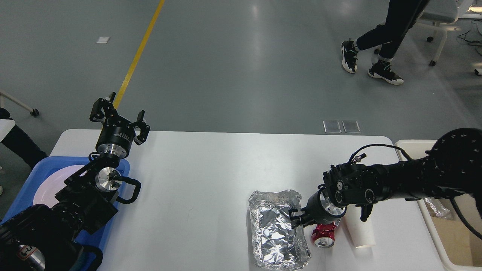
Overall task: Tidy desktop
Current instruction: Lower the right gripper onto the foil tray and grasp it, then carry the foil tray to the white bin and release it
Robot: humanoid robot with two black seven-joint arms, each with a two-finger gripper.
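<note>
The white counter (211,177) fills the middle of the view. The right end effector (294,217) is seen at the right rim of the shiny foil tray (276,233); whether it is pinching cannot be told. A red can (323,234) and a white cup (360,231) lie just beside it. The left end effector (117,116) is spread wide above the blue tray (30,180).

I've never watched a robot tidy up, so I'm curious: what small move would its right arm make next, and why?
Probably raise the right gripper to lift the foil tray by its right rim. It sits low at that edge, beside the crushed red can and the tipped paper cup, and the cream bin waits just right of the desktop.
</note>
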